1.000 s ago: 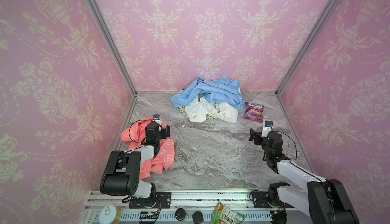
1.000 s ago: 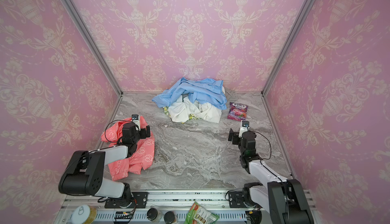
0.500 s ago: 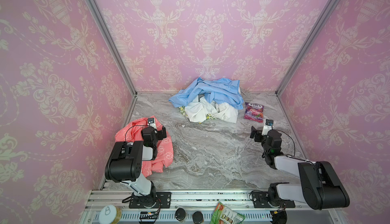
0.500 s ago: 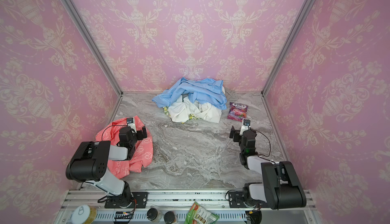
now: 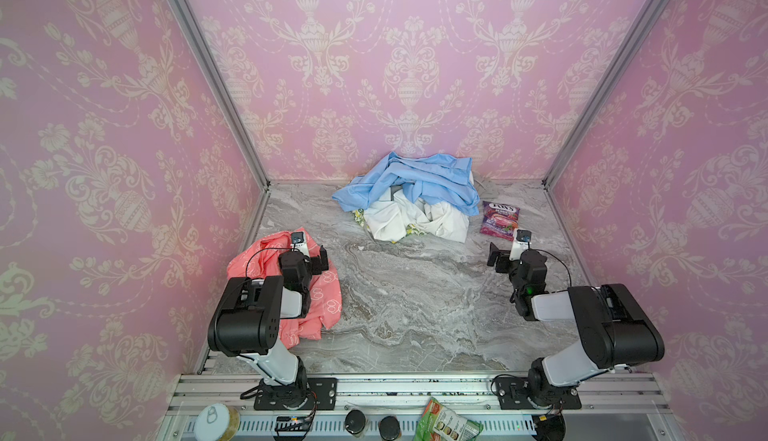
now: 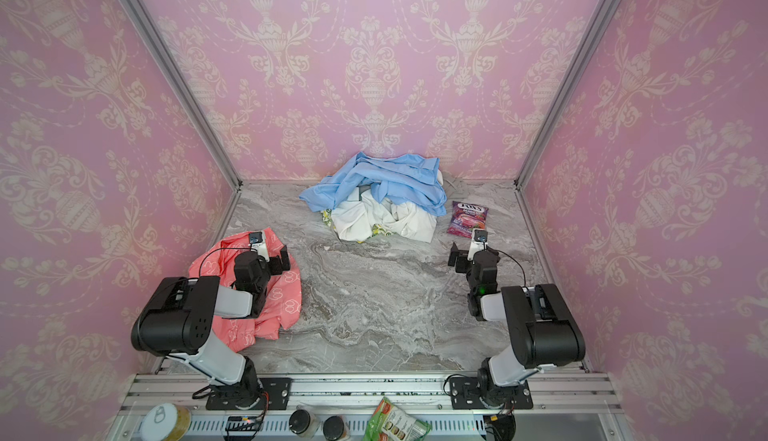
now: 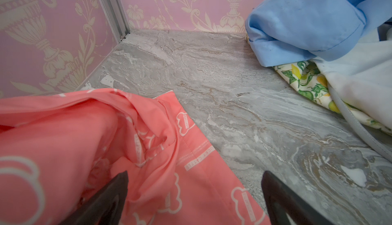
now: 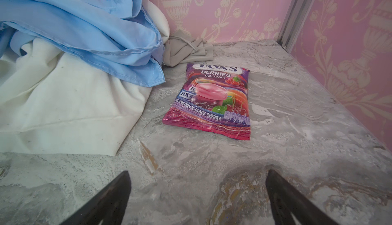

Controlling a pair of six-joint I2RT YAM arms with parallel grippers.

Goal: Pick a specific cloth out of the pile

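Both arms folded low, elbows back by the rail. Left gripper (image 7: pixel 194 181) spread, empty, over cloth (image 5: pixel 328 293), lower left in both top views, apart from pile (image 5: pixel 415 193) upper centre. Right gripper (image 8: pixel 197 181) spread above table (image 5: pixel 415 293).

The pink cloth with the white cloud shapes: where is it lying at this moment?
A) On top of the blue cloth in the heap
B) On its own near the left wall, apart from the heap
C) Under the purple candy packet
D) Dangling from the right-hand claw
B: in both top views the coral-pink cloth lies by itself on the table, with a stretch of bare marble between it and the pile.
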